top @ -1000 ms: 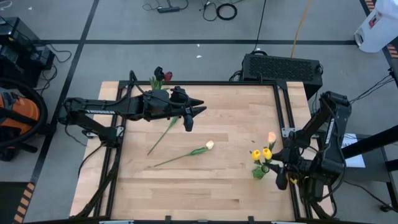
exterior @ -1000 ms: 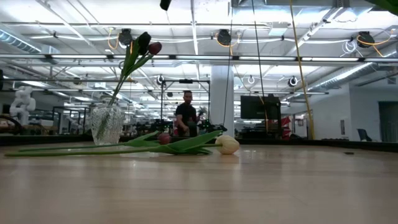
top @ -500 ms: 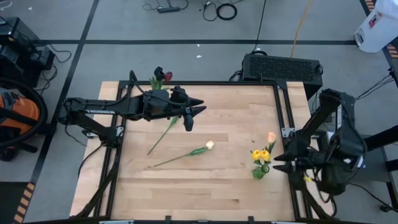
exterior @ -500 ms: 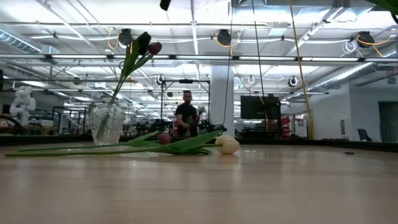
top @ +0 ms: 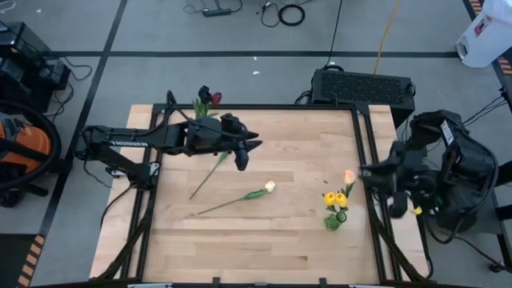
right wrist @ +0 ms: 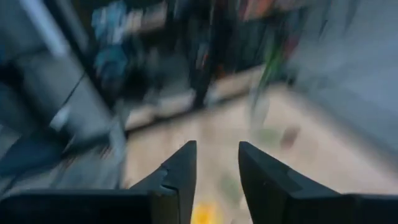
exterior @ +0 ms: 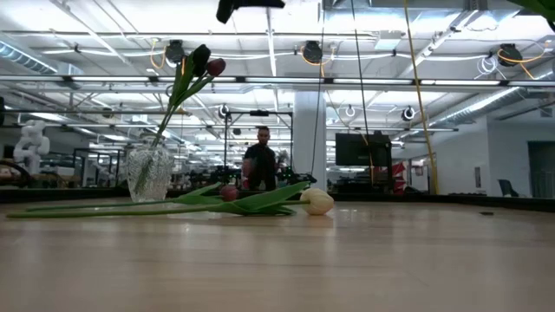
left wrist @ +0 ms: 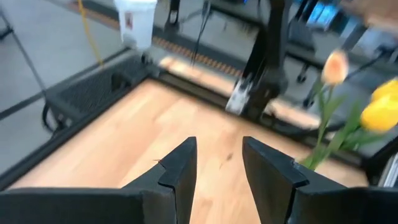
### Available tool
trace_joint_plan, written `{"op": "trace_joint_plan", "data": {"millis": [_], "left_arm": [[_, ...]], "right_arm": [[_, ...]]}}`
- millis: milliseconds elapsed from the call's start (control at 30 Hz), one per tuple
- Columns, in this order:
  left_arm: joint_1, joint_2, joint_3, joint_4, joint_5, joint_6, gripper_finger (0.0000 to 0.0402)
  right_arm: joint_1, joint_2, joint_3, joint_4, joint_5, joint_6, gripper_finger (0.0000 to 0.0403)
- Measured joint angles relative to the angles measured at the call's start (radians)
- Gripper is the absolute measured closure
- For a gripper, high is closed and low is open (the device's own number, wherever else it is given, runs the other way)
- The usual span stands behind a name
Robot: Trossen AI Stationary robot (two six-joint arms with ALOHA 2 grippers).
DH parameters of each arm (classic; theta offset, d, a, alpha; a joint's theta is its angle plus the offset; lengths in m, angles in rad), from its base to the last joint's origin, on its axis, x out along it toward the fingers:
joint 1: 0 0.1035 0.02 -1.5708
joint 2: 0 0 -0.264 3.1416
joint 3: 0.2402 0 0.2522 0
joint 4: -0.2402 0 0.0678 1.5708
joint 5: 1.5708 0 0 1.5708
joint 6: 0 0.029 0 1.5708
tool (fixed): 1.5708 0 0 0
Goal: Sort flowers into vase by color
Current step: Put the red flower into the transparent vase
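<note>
Dark red and near-black tulips (top: 206, 99) stand in a glass vase (exterior: 149, 172) at the table's far left. A dark red tulip (top: 210, 172) lies flat on the wood, and its head (exterior: 228, 192) shows in the low view. Nearer lies a cream tulip (top: 270, 186). Yellow tulips (top: 336, 198) and a peach one (top: 350, 176) stand in a small vase (top: 332, 221) at the right. My left gripper (top: 250, 152) hovers open above the lying red tulip's head end. My right gripper (top: 364, 172) is raised beside the peach tulip, open and holding nothing (right wrist: 217, 158).
A black box (top: 364, 86) sits just beyond the far edge. Dark frame rails (top: 366, 152) run along the table's sides. The nearest strip of the wooden top (top: 264, 248) is bare. A person (exterior: 260, 160) stands in the room far behind.
My right gripper has risen from low beside the yellow tulips' vase and swung toward the table's far edge, tilting further up to nearly level. My left gripper has tipped a little; more of it now shows at the low view's top. The flowers have not moved.
</note>
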Motion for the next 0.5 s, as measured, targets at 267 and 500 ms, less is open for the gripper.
{"op": "trace_joint_plan", "data": {"millis": [267,500], "left_arm": [[-0.008,0.000,0.000,-0.124,0.005,-0.001,0.0265],[-0.016,0.024,0.001,-0.213,0.006,-0.002,0.0265]], "right_arm": [[-0.107,-0.024,-0.002,-0.003,0.279,-0.063,0.0348],[-0.254,-0.008,-0.003,0.047,0.208,-0.064,0.0397]]}}
